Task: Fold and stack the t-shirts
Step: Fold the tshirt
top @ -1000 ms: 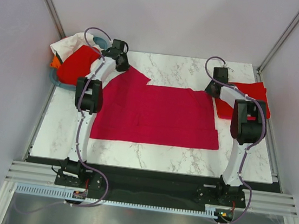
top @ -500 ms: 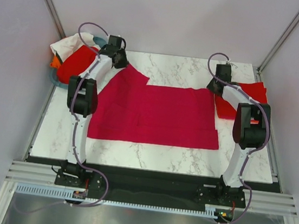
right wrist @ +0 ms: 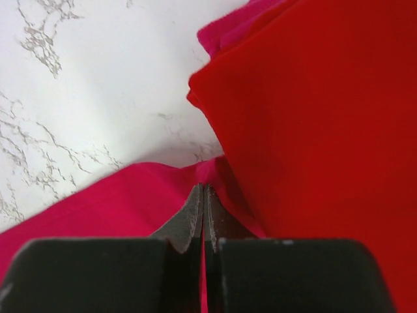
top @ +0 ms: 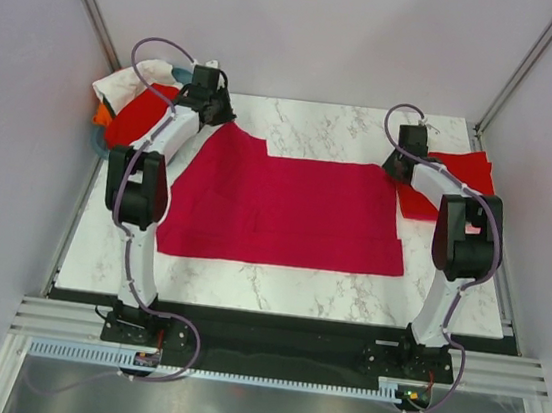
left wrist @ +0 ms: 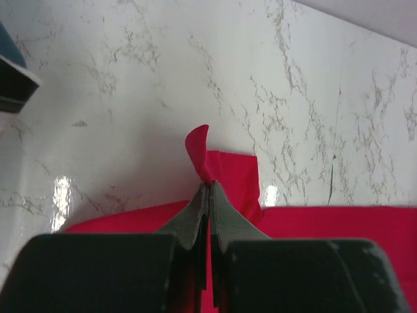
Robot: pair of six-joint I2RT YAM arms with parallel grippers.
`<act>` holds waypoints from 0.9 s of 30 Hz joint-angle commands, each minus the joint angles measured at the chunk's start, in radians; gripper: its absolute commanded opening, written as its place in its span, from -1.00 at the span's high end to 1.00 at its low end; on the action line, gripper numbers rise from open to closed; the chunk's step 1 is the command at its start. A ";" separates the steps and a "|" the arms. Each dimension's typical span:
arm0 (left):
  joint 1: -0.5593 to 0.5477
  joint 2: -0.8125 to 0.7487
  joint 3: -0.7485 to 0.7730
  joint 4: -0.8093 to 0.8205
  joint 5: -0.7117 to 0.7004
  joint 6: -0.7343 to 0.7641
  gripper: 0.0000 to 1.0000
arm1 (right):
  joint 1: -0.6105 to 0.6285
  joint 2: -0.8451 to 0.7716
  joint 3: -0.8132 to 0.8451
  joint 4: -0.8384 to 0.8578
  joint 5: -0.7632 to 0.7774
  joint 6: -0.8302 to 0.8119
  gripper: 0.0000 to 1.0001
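A crimson-pink t-shirt lies spread flat across the middle of the marble table. My left gripper is shut on its far left corner, which pokes up past the fingertips. My right gripper is shut on its far right corner. A folded bright red t-shirt lies at the right, right beside that corner, and fills the right of the right wrist view. Another red shirt lies in the basket at the far left.
A teal basket holding red and white cloth sits at the table's far left corner; its edge shows in the left wrist view. A pink edge peeks out under the folded red shirt. Grey walls close in on both sides.
The left arm has swung outward to the left and its gripper has lifted the shirt's far left corner higher above the table. The right gripper has barely shifted.
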 commanded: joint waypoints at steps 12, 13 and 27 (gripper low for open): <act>-0.023 -0.305 -0.416 0.259 -0.069 0.055 0.95 | -0.007 -0.216 -0.175 0.016 0.020 0.058 1.00; -0.023 -0.317 -0.436 0.270 -0.081 0.057 0.95 | -0.007 -0.227 -0.186 0.016 0.028 0.060 1.00; -0.023 -0.527 -0.720 0.406 -0.263 0.084 0.95 | -0.038 -0.347 -0.305 0.021 0.026 0.086 1.00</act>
